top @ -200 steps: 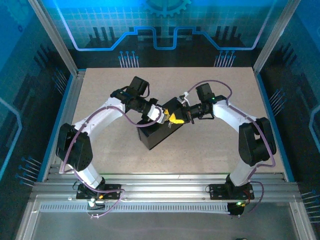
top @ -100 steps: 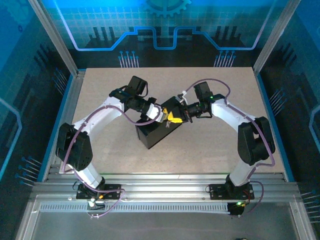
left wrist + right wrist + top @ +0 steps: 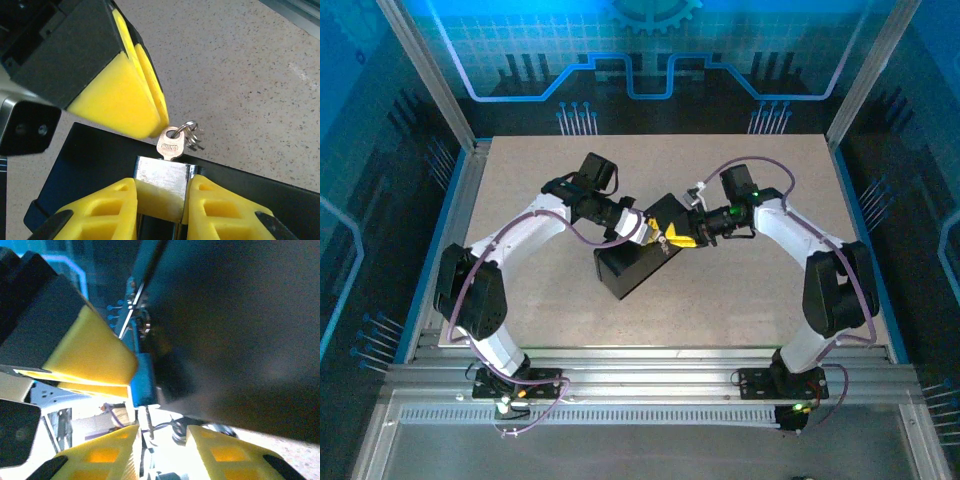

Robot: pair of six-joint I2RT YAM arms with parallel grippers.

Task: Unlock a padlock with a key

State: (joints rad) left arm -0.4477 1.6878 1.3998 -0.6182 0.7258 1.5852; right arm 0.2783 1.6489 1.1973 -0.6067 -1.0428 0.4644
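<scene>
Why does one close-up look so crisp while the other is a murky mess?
Left wrist view: evenly lit, and sharp on the key and the padlock. Right wrist view: a dark, blurred surface too close to focus on, blown-out white glare along the bottom, and a blue tint. Top external view: soft, even light on the table, with a blue glow behind.

From my console the only lettering I find is a short stamped word on the head of the key (image 3: 171,145), which juts out just beyond the fingertips of the left gripper (image 3: 161,192), from the padlock (image 3: 161,174) it clamps; it is too small for me to read.
</scene>
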